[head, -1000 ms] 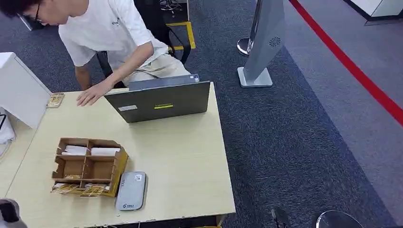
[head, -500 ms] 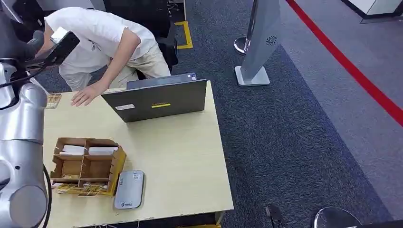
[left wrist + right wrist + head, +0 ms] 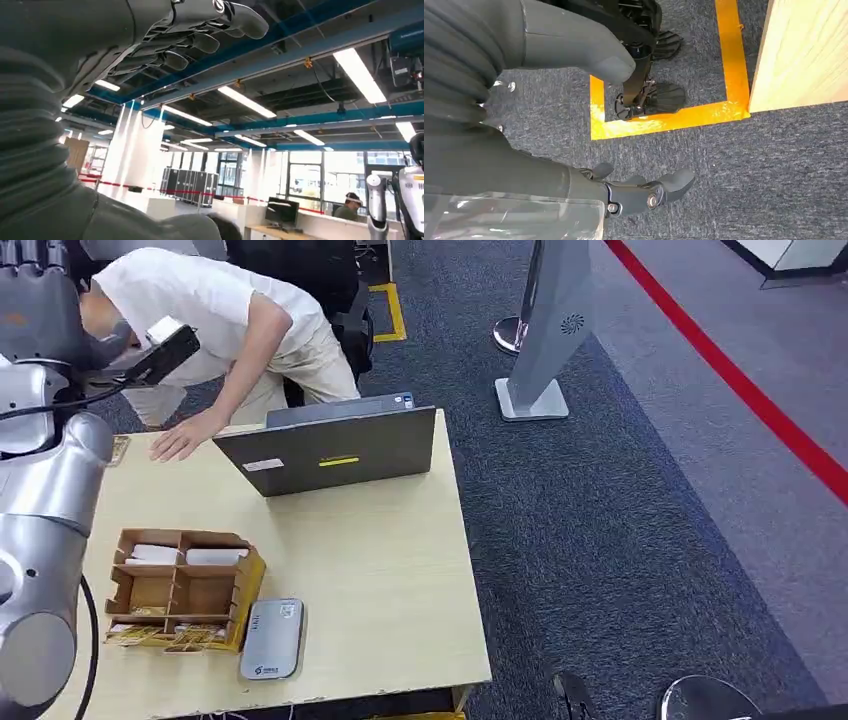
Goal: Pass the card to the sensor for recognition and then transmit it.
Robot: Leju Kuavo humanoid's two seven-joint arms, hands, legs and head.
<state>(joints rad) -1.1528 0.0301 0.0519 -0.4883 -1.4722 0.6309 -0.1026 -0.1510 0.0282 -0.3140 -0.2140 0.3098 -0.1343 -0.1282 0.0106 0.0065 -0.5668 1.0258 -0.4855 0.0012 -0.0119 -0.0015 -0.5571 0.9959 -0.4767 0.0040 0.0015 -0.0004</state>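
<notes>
A grey card sensor lies flat near the table's front edge, beside a brown cardboard organiser. White cards sit in its back compartments and gold-patterned cards in its front ones. Another gold card lies at the table's far left. My left arm is raised high on the left, with my left hand up near a person's head; in the left wrist view the left hand is empty, fingers stretched toward the ceiling. My right hand hangs over the carpet beside the table, empty, thumb and fingers apart.
A person bends over the far side of the table, one hand flat on it. A grey laptop stands open at the back. A silver floor stand and a red floor line lie to the right.
My left arm has risen into view along the left edge and climbed higher. The person has bent lower over the table. The camera view has shifted slightly.
</notes>
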